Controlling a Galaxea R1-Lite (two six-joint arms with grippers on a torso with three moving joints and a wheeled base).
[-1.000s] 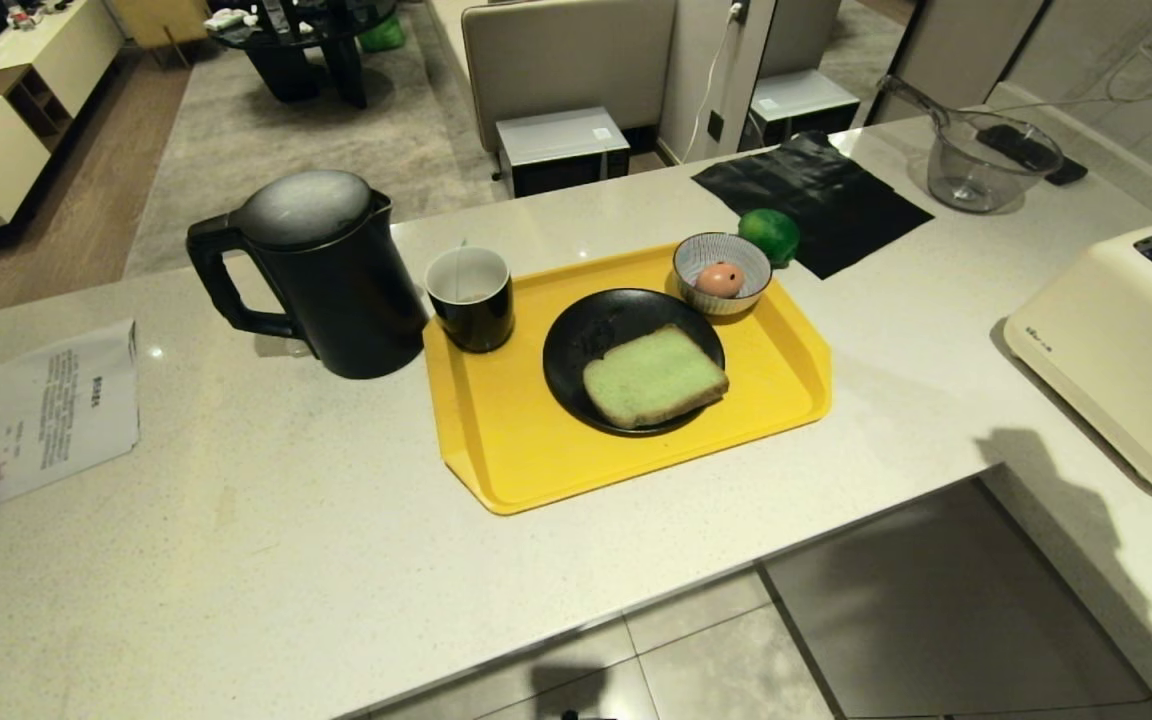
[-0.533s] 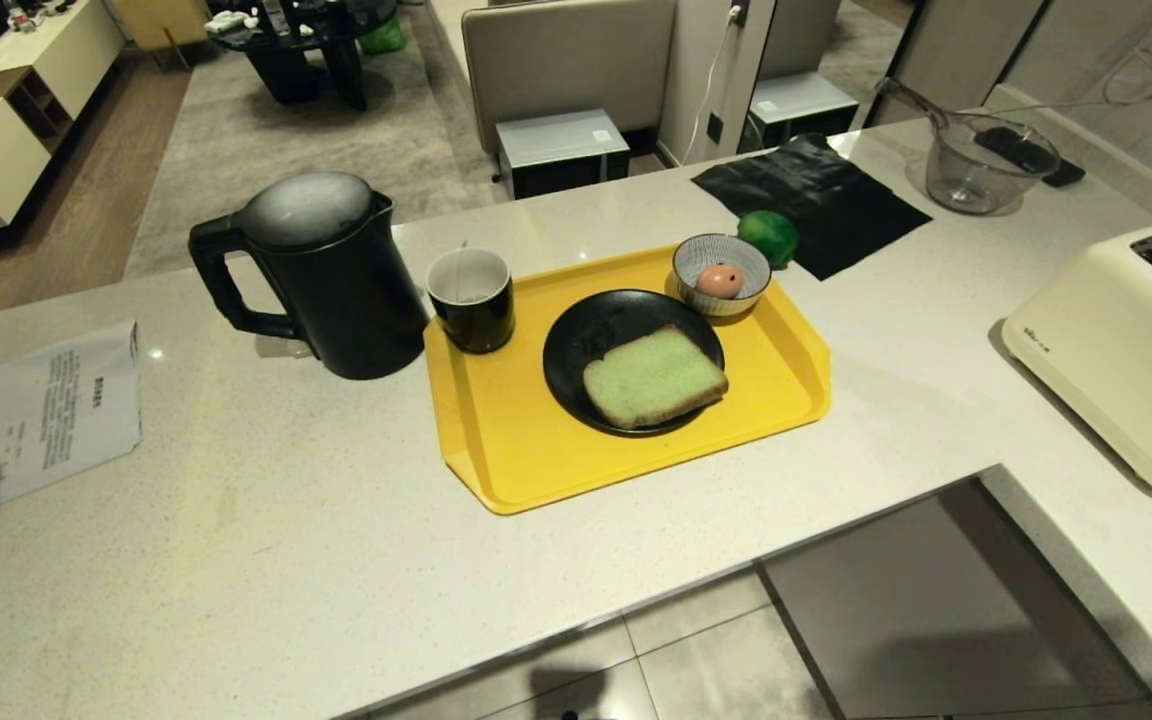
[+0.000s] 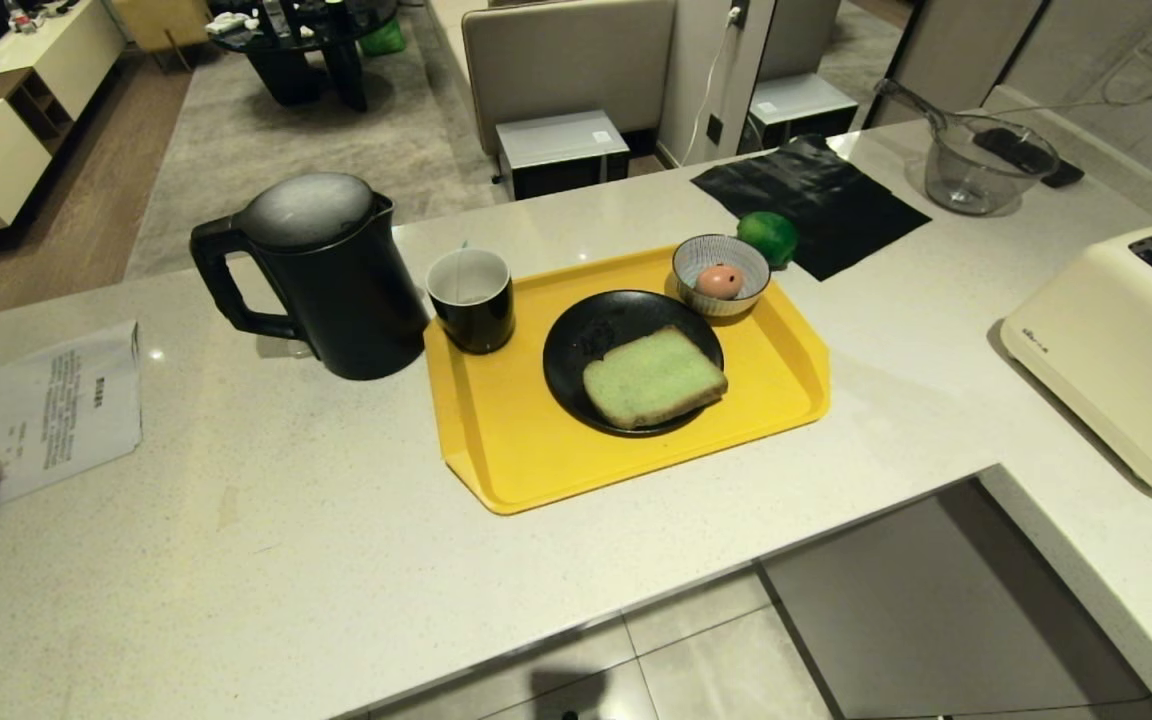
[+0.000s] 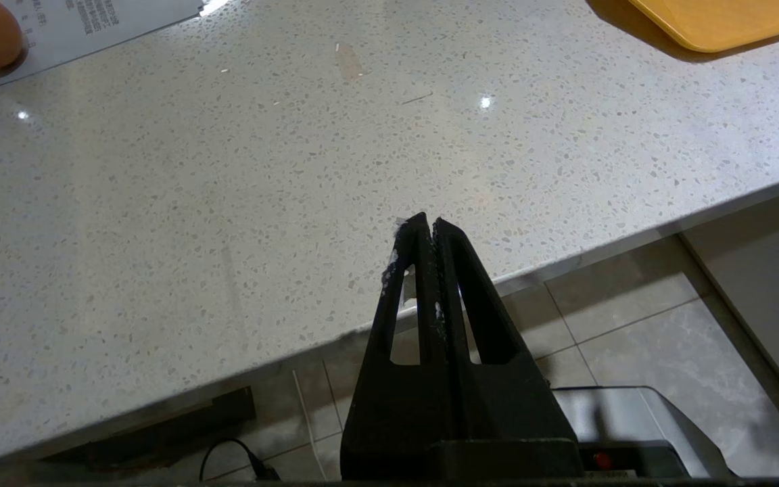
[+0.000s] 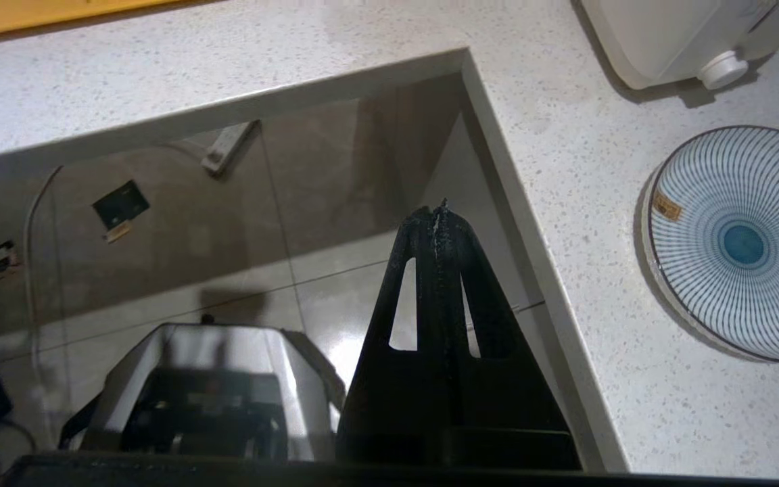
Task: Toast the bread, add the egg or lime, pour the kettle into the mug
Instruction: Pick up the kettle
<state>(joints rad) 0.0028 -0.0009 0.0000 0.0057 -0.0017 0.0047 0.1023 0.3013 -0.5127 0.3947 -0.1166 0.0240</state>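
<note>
the bread [image 3: 655,379] is lying on a black plate [image 3: 586,330] on the yellow tray [image 3: 536,460], looking soft and light, so gripping gently across its crust edges is wise. the left claw [image 4: 428,226] and right claw [image 5: 438,213] are sitting closed and empty beyond the desk [image 3: 286,520] edge.

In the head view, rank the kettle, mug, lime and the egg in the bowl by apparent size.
1. kettle
2. mug
3. lime
4. egg, clearly smallest, partly hidden by the striped bowl

The right gripper [image 5: 438,215] hangs closed over the floor [image 5: 241,270] beside the desk [image 5: 565,189] corner; a striped plate [image 5: 741,243] lies near the toaster [image 5: 667,34].
</note>
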